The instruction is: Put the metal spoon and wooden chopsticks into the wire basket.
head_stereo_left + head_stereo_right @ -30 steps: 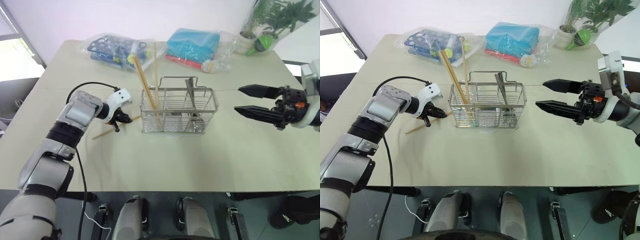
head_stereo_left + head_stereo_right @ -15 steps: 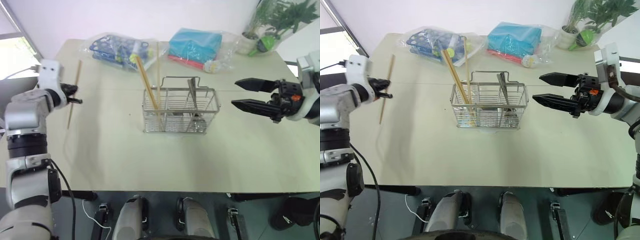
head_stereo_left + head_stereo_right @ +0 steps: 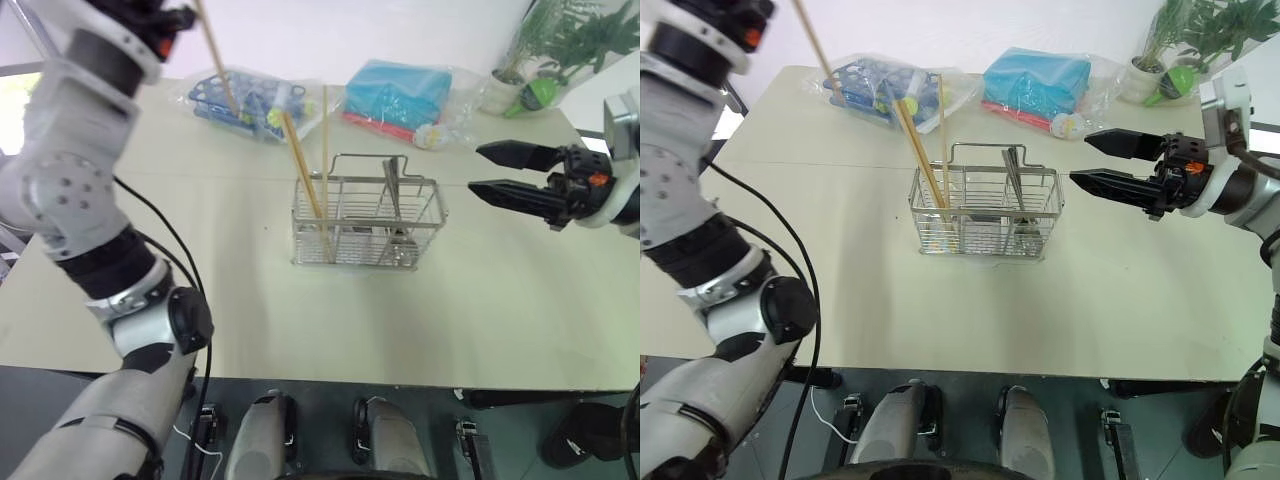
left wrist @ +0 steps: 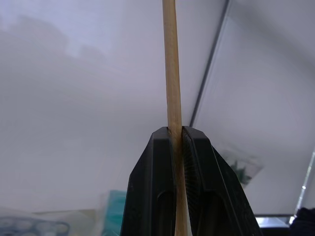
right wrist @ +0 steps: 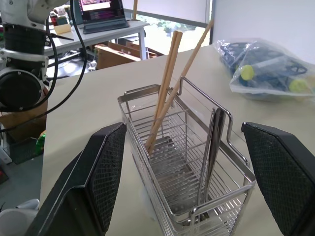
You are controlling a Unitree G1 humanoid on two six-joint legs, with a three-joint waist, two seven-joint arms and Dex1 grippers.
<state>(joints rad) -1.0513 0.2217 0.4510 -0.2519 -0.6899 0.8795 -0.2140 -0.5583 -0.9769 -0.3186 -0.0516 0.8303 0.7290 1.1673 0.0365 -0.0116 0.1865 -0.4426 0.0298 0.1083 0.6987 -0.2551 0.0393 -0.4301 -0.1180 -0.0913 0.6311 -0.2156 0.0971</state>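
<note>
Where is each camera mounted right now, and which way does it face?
Left eye, right eye: on the head, looking down over the table at the wire basket; both arms show.
Left wrist: looks along the left gripper, shut on a wooden chopstick, toward a pale wall.
Right wrist: looks between the open right gripper at the basket.
Shared: the basket's three chopsticks show in head and right wrist views.

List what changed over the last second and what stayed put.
The left gripper, shut on one chopstick, lifted it from the table by the wire basket to high above the table's far left. The right gripper stayed open beside the basket; three chopsticks and the spoon stayed inside.
</note>
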